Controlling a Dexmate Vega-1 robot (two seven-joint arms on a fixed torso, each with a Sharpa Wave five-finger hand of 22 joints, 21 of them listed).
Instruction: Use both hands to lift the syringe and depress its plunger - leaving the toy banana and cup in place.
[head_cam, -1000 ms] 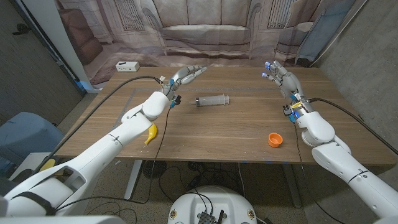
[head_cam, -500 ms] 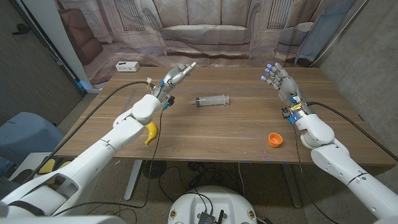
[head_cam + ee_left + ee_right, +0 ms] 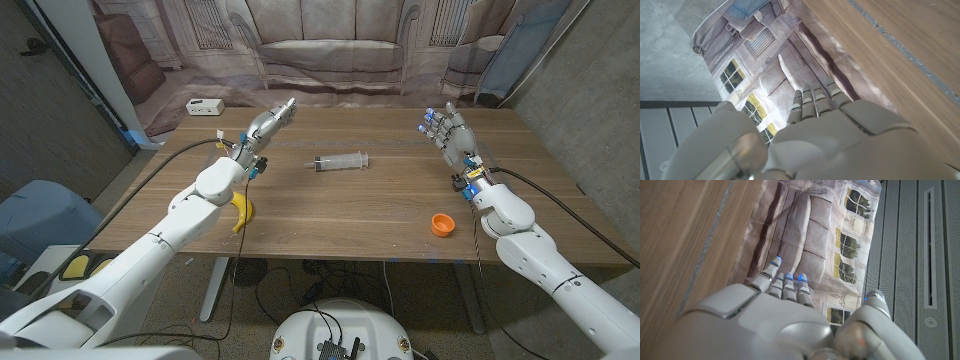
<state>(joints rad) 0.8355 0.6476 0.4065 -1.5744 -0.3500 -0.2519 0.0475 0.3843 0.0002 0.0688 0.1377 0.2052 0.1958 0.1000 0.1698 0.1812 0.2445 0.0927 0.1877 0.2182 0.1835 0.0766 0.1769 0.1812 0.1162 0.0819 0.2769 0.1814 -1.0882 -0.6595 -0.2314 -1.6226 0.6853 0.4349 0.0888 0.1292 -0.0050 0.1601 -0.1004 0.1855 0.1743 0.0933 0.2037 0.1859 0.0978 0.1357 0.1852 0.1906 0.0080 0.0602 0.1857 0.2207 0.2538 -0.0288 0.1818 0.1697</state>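
Observation:
A clear syringe (image 3: 340, 161) lies on its side at the middle of the wooden table (image 3: 380, 210), its plunger end to the right. My left hand (image 3: 266, 124) hovers to its left and a little behind it, fingers straight and together, holding nothing. My right hand (image 3: 447, 132) is raised well to the right of the syringe, fingers up and apart, empty. A yellow toy banana (image 3: 242, 212) lies near the front edge beside my left forearm. An orange cup (image 3: 443, 224) sits near the front right, by my right forearm. My left hand (image 3: 840, 135) and my right hand (image 3: 770, 320) show from behind, fingers extended.
A white power strip (image 3: 204, 106) lies at the table's far left corner. A printed backdrop (image 3: 330, 50) of a sofa and windows hangs behind the table. A blue chair (image 3: 40, 215) stands at the left of the table.
My left hand has drawn back to the left, farther from the syringe. My right hand has shifted slightly nearer the front. The syringe, banana and cup have not moved.

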